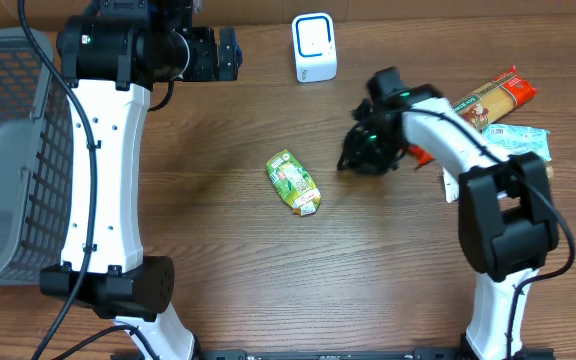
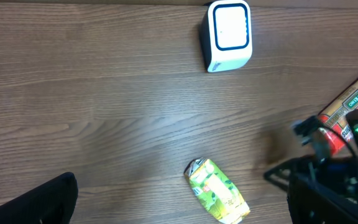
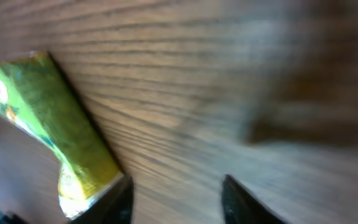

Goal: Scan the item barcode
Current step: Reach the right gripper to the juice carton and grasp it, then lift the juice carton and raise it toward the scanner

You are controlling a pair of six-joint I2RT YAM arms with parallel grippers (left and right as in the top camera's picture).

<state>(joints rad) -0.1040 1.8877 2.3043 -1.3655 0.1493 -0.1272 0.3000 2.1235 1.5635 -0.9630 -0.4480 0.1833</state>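
White scanner: overhead and left wrist only

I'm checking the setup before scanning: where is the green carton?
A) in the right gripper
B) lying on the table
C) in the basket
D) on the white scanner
B: the green carton lies on its side on the table, nothing gripping it.

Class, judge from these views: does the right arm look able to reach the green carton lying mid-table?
Probably yes. The right gripper stands open and empty near the green carton, with only bare table between them; nothing seems to block the way.
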